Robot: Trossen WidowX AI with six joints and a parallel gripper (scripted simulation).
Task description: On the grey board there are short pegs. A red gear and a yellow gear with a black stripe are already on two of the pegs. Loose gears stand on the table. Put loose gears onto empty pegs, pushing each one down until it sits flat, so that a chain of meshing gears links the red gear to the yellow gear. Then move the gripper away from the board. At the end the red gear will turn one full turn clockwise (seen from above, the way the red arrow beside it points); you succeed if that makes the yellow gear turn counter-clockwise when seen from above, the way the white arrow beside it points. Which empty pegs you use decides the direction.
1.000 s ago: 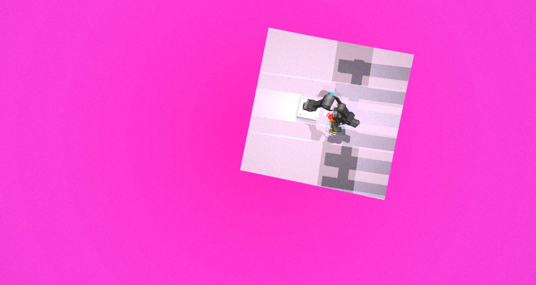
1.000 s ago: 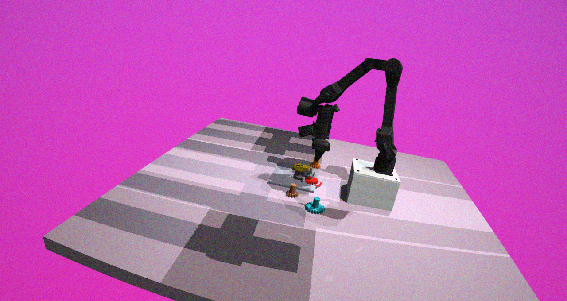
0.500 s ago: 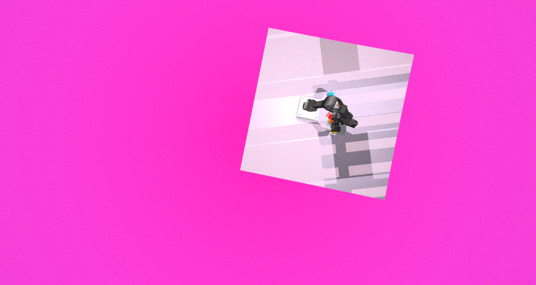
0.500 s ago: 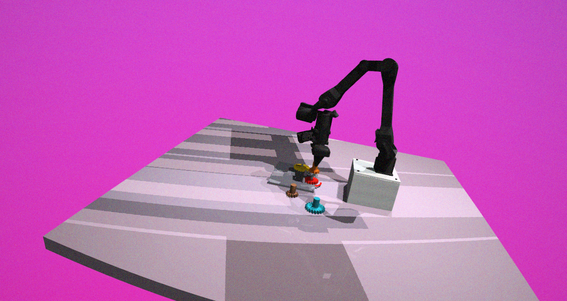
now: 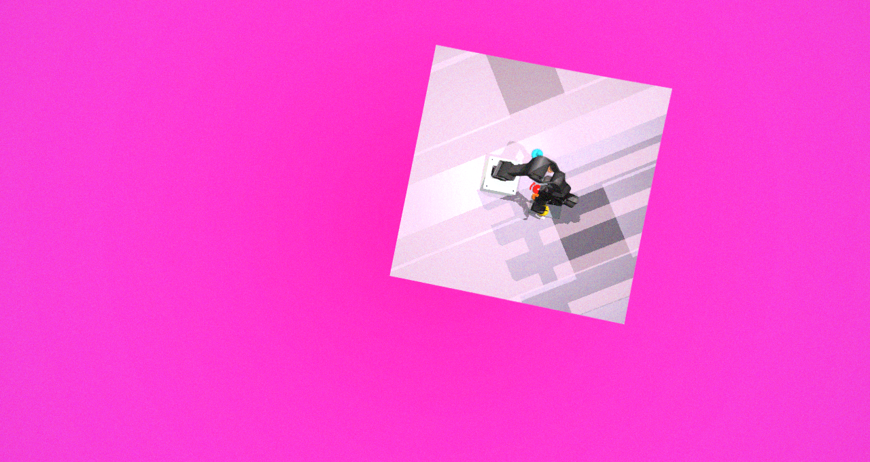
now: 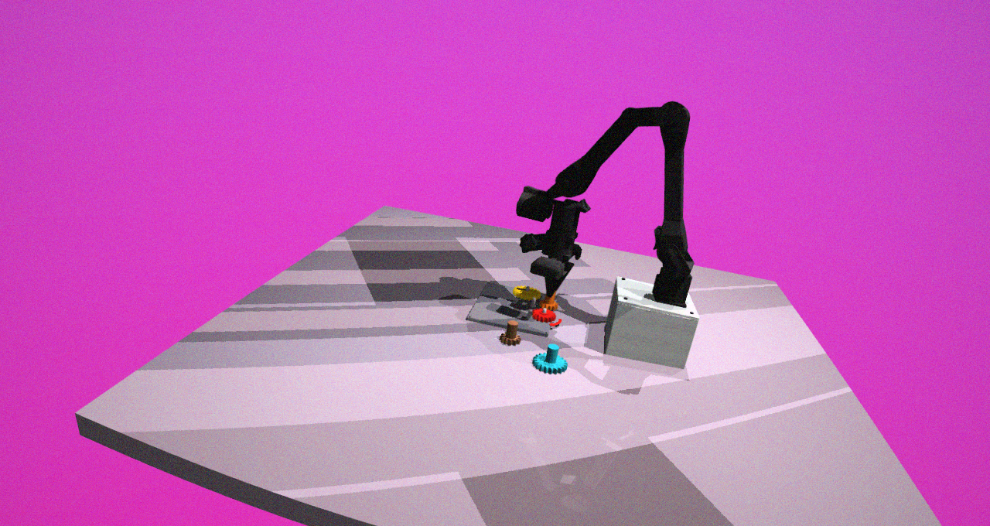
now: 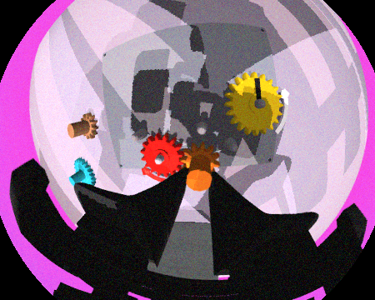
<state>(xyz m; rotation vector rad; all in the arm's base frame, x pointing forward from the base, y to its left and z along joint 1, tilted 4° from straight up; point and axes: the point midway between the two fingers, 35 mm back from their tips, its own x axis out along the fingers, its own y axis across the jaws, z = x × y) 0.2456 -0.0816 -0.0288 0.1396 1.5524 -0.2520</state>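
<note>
The black parallel-jaw gripper [image 6: 551,295] [image 7: 199,173] points downward over the grey rectangular board [image 6: 493,312] [image 7: 117,83], its fingers pinching the upright stem of the small orange toothed gear [image 6: 550,304] [image 7: 199,180]; the orange gear is just beside the red toothed gear [image 5: 535,188] [image 6: 544,315] [image 7: 162,155], and whether it sits flat cannot be told. The red gear is on a peg near one edge of the board, with the curved red arrow [image 6: 554,324] [image 7: 152,176] alongside; the large yellow toothed gear with a black stripe [image 5: 544,211] [image 6: 526,292] [image 7: 254,104] is on the orange gear's other side, next to the curved white arrow [image 7: 284,109]. Off the board, on the pale patterned table [image 5: 462,234] [image 6: 332,391], stand two loose gears, stems upward: the small brown gear [image 6: 510,336] [image 7: 89,126], and the larger cyan gear [image 5: 537,153] [image 6: 550,362] [image 7: 84,172], nearer the white box-shaped base [image 5: 510,189] [image 6: 650,336] than the brown one.
</note>
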